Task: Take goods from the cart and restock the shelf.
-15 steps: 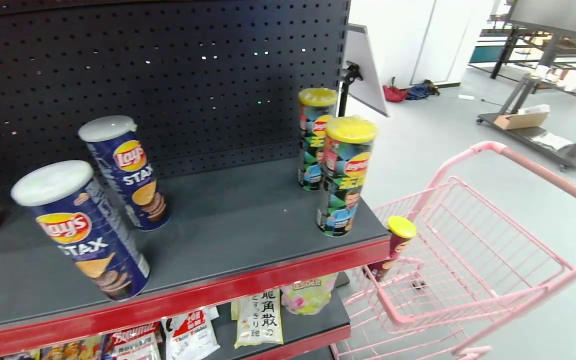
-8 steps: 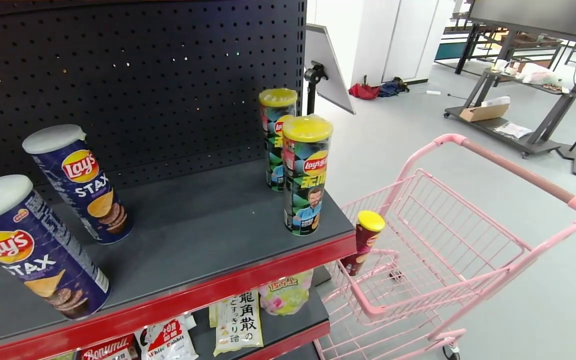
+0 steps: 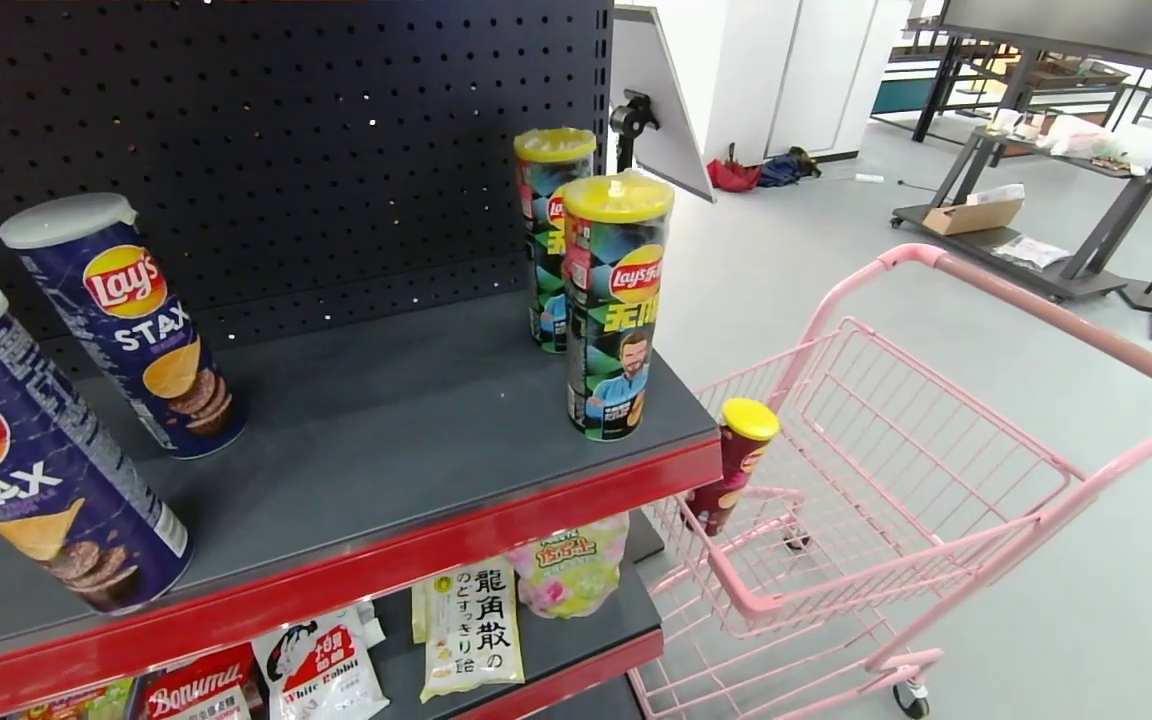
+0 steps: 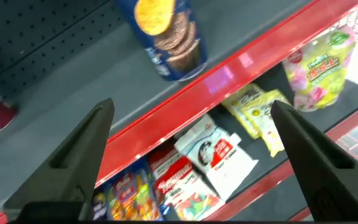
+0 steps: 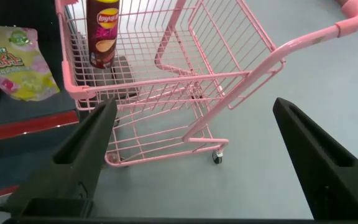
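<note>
Chip can [image 3: 739,462], maroon with a yellow lid: standing in the pink cart [image 3: 946,400], in the basket corner closest to the shelf [image 3: 386,430], about 4 o'clock from the shelf's front right corner; same can by the basket wall in the right wrist view [image 5: 102,31].

Left gripper [image 4: 191,104]: fingers spread wide, nothing between them, hanging before the shelf's red front edge.

Right gripper [image 5: 194,102]: fingers likewise wide apart and empty, above the floor beside the cart.

Lower shelf [image 3: 546,650], under the red edge: white snack packet [image 3: 321,670], yellow-white sachet [image 3: 466,630], pink-green candy bag [image 3: 566,570], side by side.

Grey deck, 9 o'clock end: blue chip can [image 3: 26,470], white lid, near the front edge. Second blue can [image 3: 126,320] at its 1 o'clock, close to the pegboard [image 3: 286,150].

3 o'clock end: green-patterned can [image 3: 618,310], yellow lid, near the front edge. Matching can [image 3: 548,235] just behind, at its 11 o'clock; touching or apart, cannot tell.
</note>
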{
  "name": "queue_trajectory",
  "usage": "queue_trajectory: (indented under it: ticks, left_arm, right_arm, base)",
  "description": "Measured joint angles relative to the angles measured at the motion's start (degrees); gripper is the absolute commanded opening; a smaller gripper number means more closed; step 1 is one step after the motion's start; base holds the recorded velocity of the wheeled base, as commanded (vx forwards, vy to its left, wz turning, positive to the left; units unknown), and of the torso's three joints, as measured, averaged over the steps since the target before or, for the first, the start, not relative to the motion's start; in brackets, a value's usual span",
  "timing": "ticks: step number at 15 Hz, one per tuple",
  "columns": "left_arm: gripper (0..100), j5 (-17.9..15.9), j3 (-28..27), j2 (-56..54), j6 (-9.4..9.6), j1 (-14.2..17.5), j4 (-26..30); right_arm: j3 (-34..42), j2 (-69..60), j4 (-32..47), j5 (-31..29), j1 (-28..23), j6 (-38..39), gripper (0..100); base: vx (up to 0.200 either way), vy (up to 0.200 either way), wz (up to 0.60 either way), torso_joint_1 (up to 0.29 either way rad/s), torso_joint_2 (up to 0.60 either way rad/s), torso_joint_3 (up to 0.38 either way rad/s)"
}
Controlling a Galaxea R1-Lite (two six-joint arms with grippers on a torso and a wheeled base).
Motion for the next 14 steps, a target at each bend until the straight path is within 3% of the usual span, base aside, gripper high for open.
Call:
queue_trajectory:
  ticks: [2,8,12,14]
  left_arm:
    - [100,-1.9,-0.3,0.0,-0.33,0.0,-0.4]
    - [100,-2.0,-0.4,0.0,-0.46,0.0,-0.4]
    - [100,-1.4,-0.1,0.0,-0.20,0.0,-0.4]
    - [100,-1.6,-0.2,0.0,-2.08,0.0,-0.4]
  right_arm:
    - [0.0,-0.1,0.0,0.0,0.0,0.0,100]
    - [0.3,-0.2,0.0,-0.1,-0.1,0.1,100]
    - [0.7,0.6,-0.7,-0.5,-0.5,0.9,100]
    - [-0.1,3.8,-4.1,0.0,-0.7,3.6,100]
  base:
    - [0.000,0.000,0.00,-0.161,0.43,0.276]
    - [0.000,0.000,0.00,-0.166,0.51,0.336]
    - [0.000,0.000,0.00,-0.030,0.10,0.068]
    - [0.000,0.000,0.00,0.000,0.00,0.000]
